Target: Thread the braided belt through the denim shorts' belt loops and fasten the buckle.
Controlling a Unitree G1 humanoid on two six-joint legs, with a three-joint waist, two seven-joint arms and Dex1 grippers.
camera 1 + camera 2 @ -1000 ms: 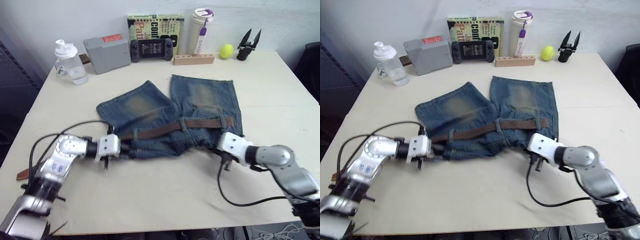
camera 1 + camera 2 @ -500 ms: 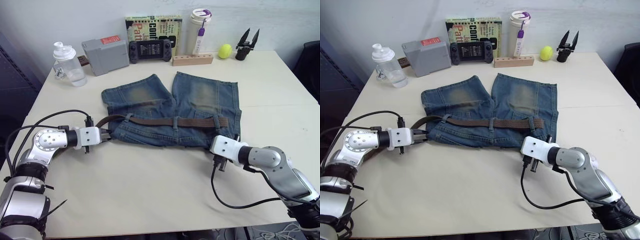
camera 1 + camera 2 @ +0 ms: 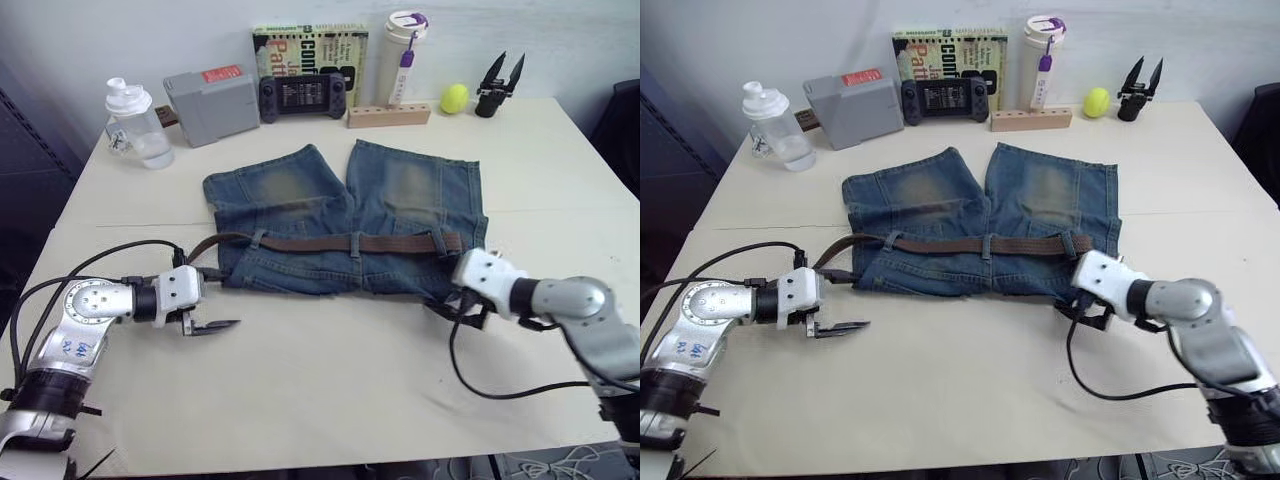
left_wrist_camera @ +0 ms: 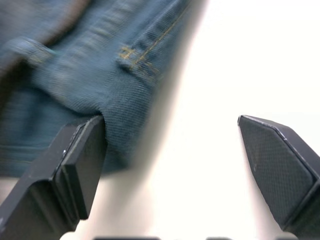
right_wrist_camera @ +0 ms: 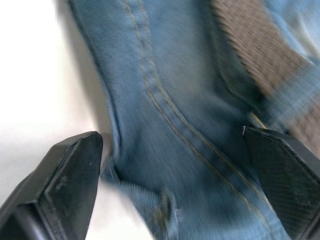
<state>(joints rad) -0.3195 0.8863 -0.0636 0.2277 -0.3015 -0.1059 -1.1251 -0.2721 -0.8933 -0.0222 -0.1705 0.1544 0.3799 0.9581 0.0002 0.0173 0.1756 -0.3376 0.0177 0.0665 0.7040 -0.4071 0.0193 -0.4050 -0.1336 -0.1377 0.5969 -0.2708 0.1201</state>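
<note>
The denim shorts (image 3: pixel 340 215) lie flat on the table, waistband toward me. The braided belt (image 3: pixel 350 243) runs along the waistband through the belt loops (image 3: pixel 354 244), and its left end curves out past the shorts' left corner. I cannot make out the buckle. My left gripper (image 3: pixel 212 298) stands open just off that left corner, one finger (image 4: pixel 75 170) beside the denim edge, holding nothing. My right gripper (image 5: pixel 172 185) is open over the waistband's right corner, with denim between its spread fingers but not pinched.
Along the table's far edge stand a clear bottle (image 3: pixel 135 125), a grey box (image 3: pixel 212 105), a book (image 3: pixel 310 55), a game console (image 3: pixel 305 95), a tall white tumbler (image 3: pixel 403 55), a wooden block (image 3: pixel 388 116), a yellow ball (image 3: pixel 454 98) and a black clamp (image 3: pixel 497 88).
The bunched shorts were pulled flat between the two grippers. Both grippers have since opened and let go of the waistband corners; the left one has dropped back a little toward me.
</note>
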